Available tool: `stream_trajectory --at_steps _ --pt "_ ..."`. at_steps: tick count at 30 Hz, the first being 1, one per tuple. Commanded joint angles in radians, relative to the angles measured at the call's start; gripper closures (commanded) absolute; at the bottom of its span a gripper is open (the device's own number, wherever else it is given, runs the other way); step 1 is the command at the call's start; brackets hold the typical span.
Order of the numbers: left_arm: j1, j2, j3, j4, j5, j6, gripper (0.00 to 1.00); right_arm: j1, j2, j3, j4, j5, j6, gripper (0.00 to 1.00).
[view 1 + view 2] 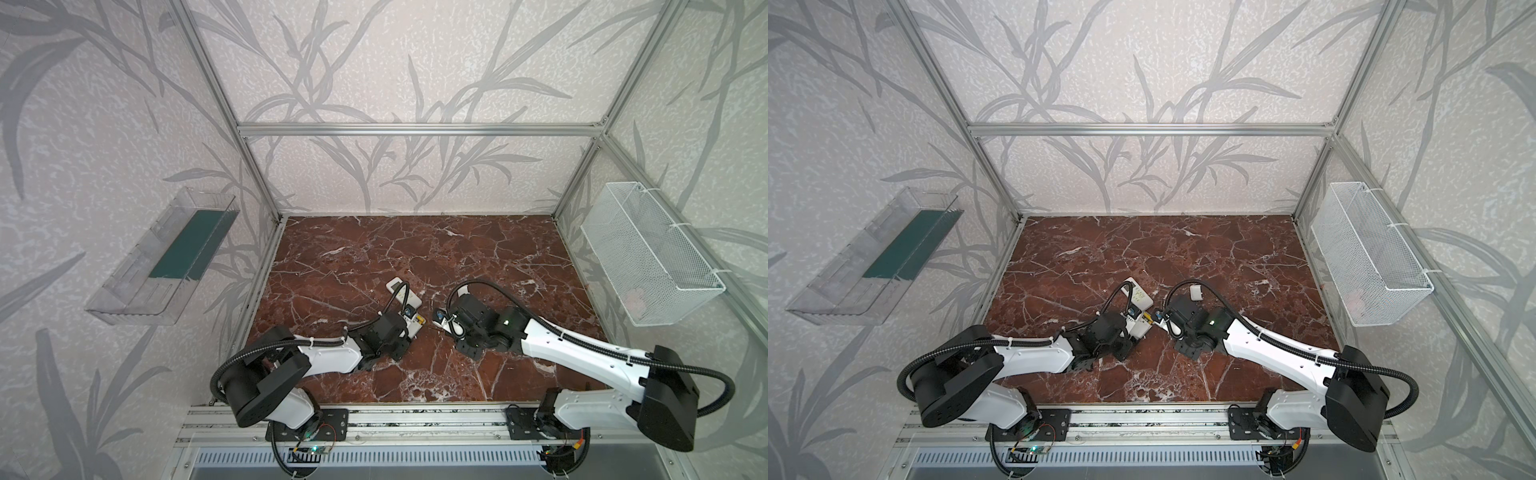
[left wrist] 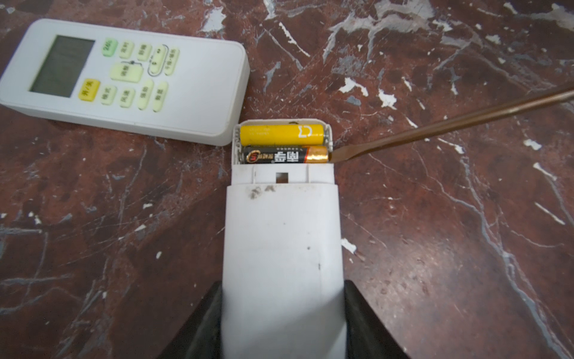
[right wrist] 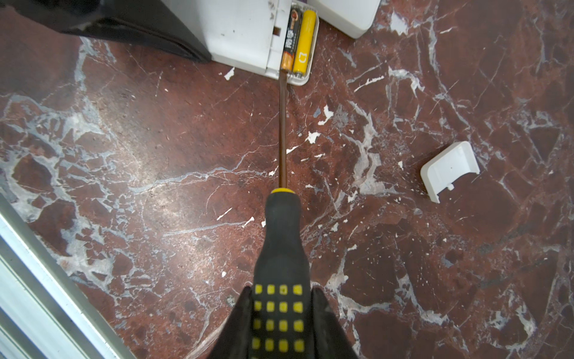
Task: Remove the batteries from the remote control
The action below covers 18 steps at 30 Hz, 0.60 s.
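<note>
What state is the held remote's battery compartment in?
Open. Two batteries lie exposed inside; a white cover lies apart on the table.

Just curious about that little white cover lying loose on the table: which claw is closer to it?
Right. The right claw, gripping the screwdriver, has the cover close beside it; the left claw holds the remote farther off, past the screwdriver's tip.
</note>
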Motion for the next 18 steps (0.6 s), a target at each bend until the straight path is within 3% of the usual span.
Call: stream_trajectory --at_steps 1,18 --pt "-0.023 0.07 -0.033 -0.045 0.095 0.029 0.58 0.011 -0.004 -0.017 0.211 -0.039 0.011 1.0" --pt "-0.029 0.092 -0.027 -0.045 0.105 0.031 0.6 0.013 -0.01 -0.021 0.281 -0.002 0.024 1.0"
